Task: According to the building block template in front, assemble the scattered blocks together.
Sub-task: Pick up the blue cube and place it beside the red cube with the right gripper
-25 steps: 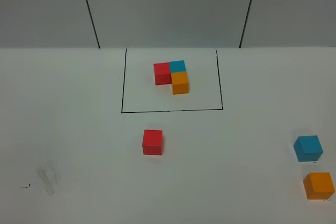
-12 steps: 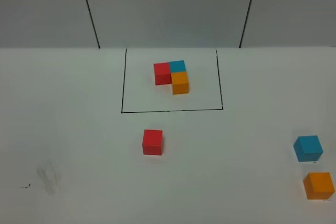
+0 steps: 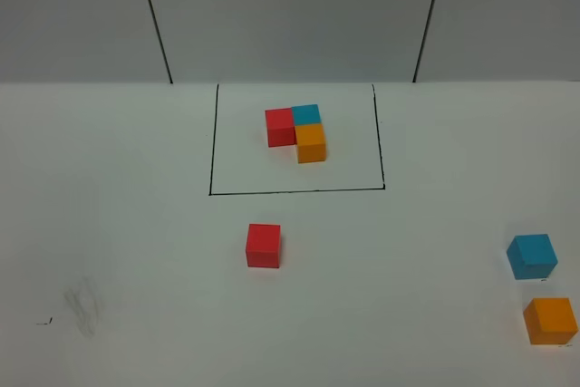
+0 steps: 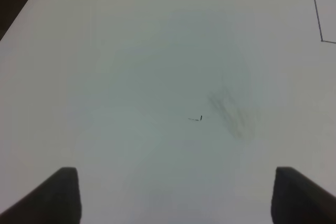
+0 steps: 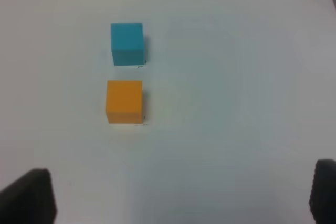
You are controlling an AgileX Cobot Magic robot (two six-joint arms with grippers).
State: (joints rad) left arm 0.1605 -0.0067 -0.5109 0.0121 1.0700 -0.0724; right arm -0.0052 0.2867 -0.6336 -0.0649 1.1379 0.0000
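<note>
The template point(image 3: 297, 130) is an L-shaped cluster of red, blue and orange cubes inside a black-line rectangle at the back middle of the white table. The loose red cube point(image 3: 264, 245) sits in front of the rectangle. The loose blue cube point(image 3: 532, 256) and orange cube point(image 3: 550, 321) sit apart at the far right; both also show in the right wrist view, blue point(image 5: 127, 43) and orange point(image 5: 125, 101). My left gripper point(image 4: 176, 195) is open over bare table. My right gripper point(image 5: 181, 195) is open and empty, short of the orange cube.
A grey smudge point(image 3: 83, 304) and a small black mark point(image 3: 43, 321) lie on the table at the front left, also in the left wrist view point(image 4: 233, 113). Two black lines run up the back wall point(image 3: 290, 15).
</note>
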